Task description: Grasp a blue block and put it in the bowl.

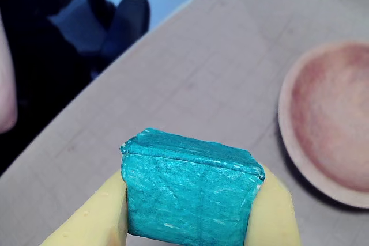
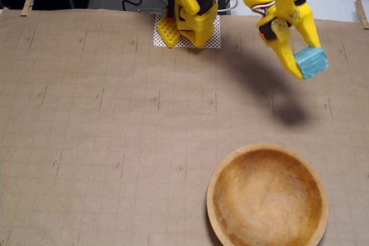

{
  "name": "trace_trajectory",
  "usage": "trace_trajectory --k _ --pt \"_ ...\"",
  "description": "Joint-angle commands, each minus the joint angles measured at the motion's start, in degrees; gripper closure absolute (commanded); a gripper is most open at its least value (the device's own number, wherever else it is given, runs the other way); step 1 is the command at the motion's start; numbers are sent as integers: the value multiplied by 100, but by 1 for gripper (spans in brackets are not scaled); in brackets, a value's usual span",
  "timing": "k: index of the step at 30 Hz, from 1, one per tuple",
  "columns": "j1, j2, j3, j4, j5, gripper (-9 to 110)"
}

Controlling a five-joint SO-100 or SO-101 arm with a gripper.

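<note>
A desk (image 2: 104, 119) papered in brown grid sheeting; upper right in the fixed view, yellow fingers (image 2: 295, 68) clamp the small teal-blue block (image 2: 311, 61) aloft, apart from the round wooden bowl (image 2: 225, 168) at lower right.

Fixed view: bright, even, diffuse light, warm cast on the counter (image 2: 104, 142). Soft blurry shadow (image 2: 288, 113) on the counter below the raised end effector (image 2: 305, 61), another soft one right of the arm base (image 2: 193, 24). No glare.

Wrist view: cooler and washed out. Blue block (image 1: 190, 191) fairly sharp, faint sheen on its wrinkles. Bowl (image 1: 331, 122) at right soft and pale. Far-left background dark, out of focus.
</note>
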Motion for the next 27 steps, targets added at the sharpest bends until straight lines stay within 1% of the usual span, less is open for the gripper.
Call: trace_trajectory --k 1,7,12,17,22,27 --pt "729 677 -563 9 -396 98" --pt "1731 624 -809 9 -782 98" --pt "2479 554 -817 -9 -835 98" --pt "3094 9 -940 -88 -835 98" --pt "3393 -861 -1371 -88 -835 98" --pt "3243 -2057 -2048 -97 -835 98"
